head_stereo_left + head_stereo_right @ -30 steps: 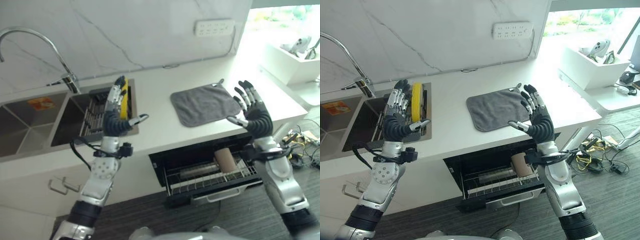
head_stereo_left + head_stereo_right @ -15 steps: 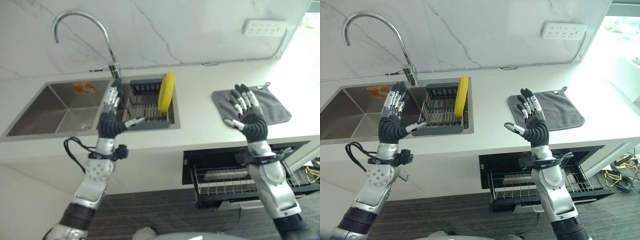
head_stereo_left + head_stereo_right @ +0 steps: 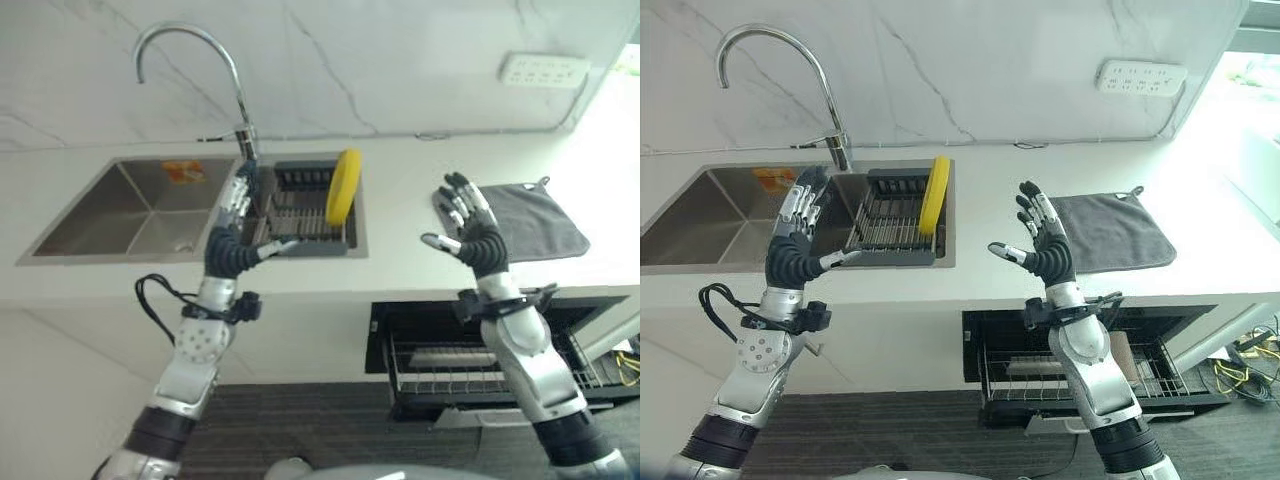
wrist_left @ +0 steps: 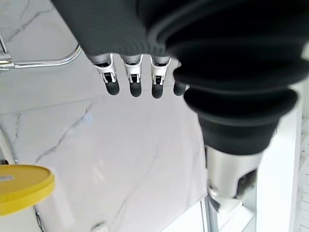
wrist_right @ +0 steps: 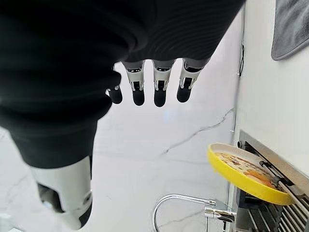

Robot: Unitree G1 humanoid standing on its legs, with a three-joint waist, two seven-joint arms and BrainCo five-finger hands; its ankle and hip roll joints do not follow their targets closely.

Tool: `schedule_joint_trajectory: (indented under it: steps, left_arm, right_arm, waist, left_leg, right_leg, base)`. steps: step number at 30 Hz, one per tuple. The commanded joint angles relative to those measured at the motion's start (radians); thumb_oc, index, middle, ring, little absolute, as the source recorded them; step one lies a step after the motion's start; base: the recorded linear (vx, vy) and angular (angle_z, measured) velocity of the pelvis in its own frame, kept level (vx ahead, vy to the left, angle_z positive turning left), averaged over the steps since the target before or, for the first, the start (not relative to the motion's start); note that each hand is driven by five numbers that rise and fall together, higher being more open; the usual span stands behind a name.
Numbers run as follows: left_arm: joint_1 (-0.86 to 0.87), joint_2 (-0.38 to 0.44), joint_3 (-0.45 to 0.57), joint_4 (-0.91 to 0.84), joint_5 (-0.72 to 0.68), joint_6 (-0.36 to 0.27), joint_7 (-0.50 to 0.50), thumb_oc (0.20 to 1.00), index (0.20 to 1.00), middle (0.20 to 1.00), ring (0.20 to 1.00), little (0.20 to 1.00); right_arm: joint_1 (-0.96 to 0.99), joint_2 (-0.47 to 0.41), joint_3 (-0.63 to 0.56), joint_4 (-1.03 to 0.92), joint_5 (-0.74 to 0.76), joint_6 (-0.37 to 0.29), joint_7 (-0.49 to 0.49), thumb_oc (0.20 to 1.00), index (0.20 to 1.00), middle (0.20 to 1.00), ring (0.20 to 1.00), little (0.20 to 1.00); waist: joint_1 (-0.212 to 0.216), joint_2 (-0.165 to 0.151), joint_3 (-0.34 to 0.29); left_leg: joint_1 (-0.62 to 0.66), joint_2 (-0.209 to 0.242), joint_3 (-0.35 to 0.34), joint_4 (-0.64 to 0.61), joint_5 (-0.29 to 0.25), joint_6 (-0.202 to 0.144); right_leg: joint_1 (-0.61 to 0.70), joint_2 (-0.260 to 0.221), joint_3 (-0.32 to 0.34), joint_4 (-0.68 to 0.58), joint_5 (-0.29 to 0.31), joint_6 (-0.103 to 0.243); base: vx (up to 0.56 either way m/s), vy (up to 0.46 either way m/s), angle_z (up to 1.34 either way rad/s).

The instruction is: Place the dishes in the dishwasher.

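Observation:
A yellow plate [image 3: 343, 186] stands on edge in a dark dish rack [image 3: 292, 205] set in the sink's right basin; it also shows in the wrist views [image 5: 244, 173] [image 4: 21, 187]. The dishwasher drawer [image 3: 480, 362] is pulled out under the counter, with a wire rack inside. My left hand [image 3: 232, 245] is raised in front of the rack, fingers straight, holding nothing. My right hand [image 3: 467, 230] is raised over the counter between the rack and a grey cloth, also open and empty.
A grey cloth [image 3: 528, 218] lies on the white counter [image 3: 400, 225] to the right. A chrome tap [image 3: 190, 60] arches over the steel sink [image 3: 130, 205]. A wall socket [image 3: 545, 70] sits on the marble backsplash.
The camera has turned a little further left, so sink and rack sit more central. Both hands stay raised and open; the right hand has come closer to the rack.

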Motion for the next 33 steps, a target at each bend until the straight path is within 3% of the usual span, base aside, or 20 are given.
schedule_joint_trajectory:
  steps: [1,3,4,5,8,12,13,15,18,20,21,24,27,29,31,33]
  left_arm:
    - [-0.044,-0.007,0.019,-0.039,-0.058,-0.041,-0.03,1.0,1.0,1.0,1.0,1.0]
    - [-0.055,0.0,-0.005,-0.039,-0.026,-0.032,-0.01,1.0,1.0,1.0,1.0,1.0]
    - [-0.082,0.01,-0.016,-0.03,-0.013,-0.028,0.018,1.0,1.0,1.0,1.0,1.0]
    - [-0.116,0.026,-0.003,-0.026,-0.006,-0.01,0.042,1.0,1.0,1.0,1.0,1.0]
    - [-0.117,0.025,0.046,-0.022,-0.023,0.009,0.084,1.0,1.0,1.0,1.0,1.0]
    - [-0.051,-0.001,0.072,-0.048,-0.02,0.0,0.055,1.0,1.0,1.0,1.0,1.0]
    - [-0.214,-0.021,-0.08,-0.019,-0.253,0.157,-0.081,1.0,1.0,1.0,1.0,1.0]
    - [-0.207,-0.019,-0.074,-0.036,-0.245,0.173,-0.084,1.0,1.0,1.0,1.0,1.0]
    - [-0.182,-0.013,-0.047,-0.047,-0.243,0.183,-0.087,1.0,1.0,1.0,1.0,1.0]
    - [-0.156,-0.013,-0.027,-0.059,-0.235,0.167,-0.088,1.0,1.0,1.0,1.0,1.0]
    - [-0.144,-0.016,-0.02,-0.066,-0.233,0.162,-0.096,1.0,1.0,1.0,1.0,1.0]
    - [-0.13,-0.012,-0.01,-0.073,-0.217,0.154,-0.115,1.0,1.0,1.0,1.0,1.0]
    - [-0.134,0.014,0.006,-0.073,-0.231,0.156,-0.125,1.0,1.0,1.0,1.0,1.0]
    - [-0.136,0.023,0.009,-0.063,-0.284,0.19,-0.178,1.0,1.0,1.0,1.0,1.0]
    - [-0.148,0.03,-0.019,-0.044,-0.301,0.208,-0.224,1.0,1.0,1.0,1.0,1.0]
    - [-0.15,0.02,-0.051,-0.028,-0.299,0.223,-0.245,1.0,1.0,1.0,1.0,1.0]
  right_arm:
    - [-0.026,-0.012,-0.047,-0.06,-0.023,-0.026,-0.046,1.0,1.0,1.0,1.0,1.0]
    - [-0.036,-0.018,-0.051,-0.042,-0.002,-0.044,-0.07,1.0,1.0,1.0,1.0,1.0]
    - [-0.067,-0.023,-0.044,-0.011,0.013,-0.061,-0.08,1.0,1.0,1.0,1.0,1.0]
    - [-0.101,-0.023,-0.042,0.034,0.027,-0.083,-0.062,1.0,1.0,1.0,1.0,1.0]
    - [-0.075,-0.04,-0.05,0.04,0.077,-0.108,0.027,1.0,1.0,1.0,1.0,1.0]
    - [-0.034,-0.027,-0.047,0.005,0.107,-0.141,0.087,1.0,1.0,1.0,1.0,1.0]
    - [-0.101,-0.069,-0.05,0.049,0.255,-0.279,0.134,1.0,1.0,1.0,1.0,1.0]
    - [-0.106,-0.076,-0.071,0.059,0.294,-0.291,0.158,1.0,1.0,1.0,1.0,1.0]
    - [-0.096,-0.082,-0.1,0.029,0.301,-0.246,0.143,1.0,1.0,1.0,1.0,1.0]
    - [-0.079,-0.075,-0.111,0.016,0.231,-0.247,0.105,1.0,1.0,1.0,1.0,1.0]
    - [-0.069,-0.072,-0.112,0.009,0.212,-0.25,0.092,1.0,1.0,1.0,1.0,1.0]
    - [-0.078,-0.079,-0.108,0.01,0.186,-0.263,0.078,1.0,1.0,1.0,1.0,1.0]
    - [-0.103,-0.091,-0.095,-0.003,0.158,-0.265,0.077,1.0,1.0,1.0,1.0,1.0]
    - [-0.102,-0.104,-0.103,-0.015,0.164,-0.256,0.078,1.0,1.0,1.0,1.0,1.0]
    - [-0.076,-0.112,-0.131,-0.033,0.173,-0.271,0.058,1.0,1.0,1.0,1.0,1.0]
    - [-0.036,-0.097,-0.152,-0.053,0.184,-0.28,0.048,1.0,1.0,1.0,1.0,1.0]
  waist:
    - [0.013,0.031,-0.04]
    - [0.011,0.03,-0.034]
    - [0.015,0.036,-0.026]
    - [0.014,0.051,-0.015]
    - [0.001,0.05,-0.004]
    - [-0.001,0.049,-0.013]
    - [-0.078,0.034,0.01]
    - [-0.078,0.031,0.0]
    - [-0.07,0.028,-0.011]
    - [-0.074,0.026,-0.017]
    - [-0.071,0.025,-0.014]
    - [-0.064,0.025,-0.005]
    - [-0.058,0.029,-0.006]
    - [-0.064,0.038,-0.011]
    - [-0.095,0.056,-0.021]
    - [-0.11,0.057,-0.018]
  left_leg:
    - [0.031,0.037,-0.041,-0.067,-0.05,0.027]
    - [0.023,0.022,-0.058,-0.079,-0.049,0.031]
    - [0.013,0.022,-0.053,-0.082,-0.041,0.039]
    - [0.003,0.027,-0.049,-0.081,-0.035,0.051]
    - [-0.005,0.036,-0.032,-0.065,-0.012,0.03]
    - [-0.01,0.062,-0.011,-0.057,0.001,-0.003]
    - [-0.223,0.106,0.012,0.264,0.029,-0.023]
    - [-0.192,0.109,0.027,0.232,0.017,-0.025]
    - [-0.17,0.064,-0.007,0.221,-0.042,-0.007]
    - [-0.133,0.024,0.022,0.217,-0.099,0.025]
    - [-0.144,0.028,0.019,0.246,-0.104,0.021]
    - [-0.163,0.096,-0.009,0.331,-0.106,0.014]
    - [-0.161,0.157,-0.081,0.366,-0.12,0.012]
    - [-0.143,0.196,-0.128,0.352,-0.1,-0.007]
    - [-0.102,0.214,-0.084,0.274,-0.095,-0.018]
    - [-0.075,0.175,-0.07,0.212,-0.085,-0.022]
  right_leg:
    - [-0.01,-0.087,-0.012,0.076,-0.042,0.061]
    - [-0.027,-0.08,0.008,0.073,-0.026,0.067]
    - [-0.04,-0.05,-0.005,0.107,-0.074,0.056]
    - [-0.064,0.025,-0.005,0.195,-0.17,0.03]
    - [-0.063,0.053,-0.023,0.142,-0.148,0.007]
    - [-0.018,0.063,-0.04,0.072,-0.129,0.006]
    - [0.005,0.229,0.136,0.02,-0.149,-0.087]
    - [0.013,0.229,0.119,0.006,-0.144,-0.086]
    - [0.012,0.222,0.126,0.015,-0.156,-0.082]
    - [0.008,0.212,0.118,0.036,-0.167,-0.079]
    - [0.008,0.21,0.121,0.052,-0.179,-0.082]
    - [-0.008,0.2,0.134,0.134,-0.226,-0.1]
    - [-0.057,0.158,0.168,0.235,-0.262,-0.099]
    - [-0.078,0.125,0.195,0.271,-0.266,-0.084]
    - [-0.095,0.062,0.178,0.294,-0.243,-0.045]
    - [-0.099,-0.006,0.184,0.259,-0.162,0.008]
  base:
    - [0.07,0.087,-0.01]
    - [-0.06,0.126,-0.06]
    - [-0.19,0.125,-0.07]
    - [-0.15,0.015,-0.13]
    - [-0.02,-0.13,-0.29]
    - [0.02,-0.078,-0.04]
    - [0.01,-0.043,-0.02]
    - [0.01,-0.055,0.05]
    - [0.08,-0.021,-0.11]
    - [0.09,0.033,-0.18]
    - [0.06,0.078,-0.12]
    - [0.02,0.269,0.05]
    - [0.03,0.481,-0.19]
    - [0.05,0.657,-0.41]
    - [0.08,0.711,-0.32]
    - [0.08,0.721,0.07]
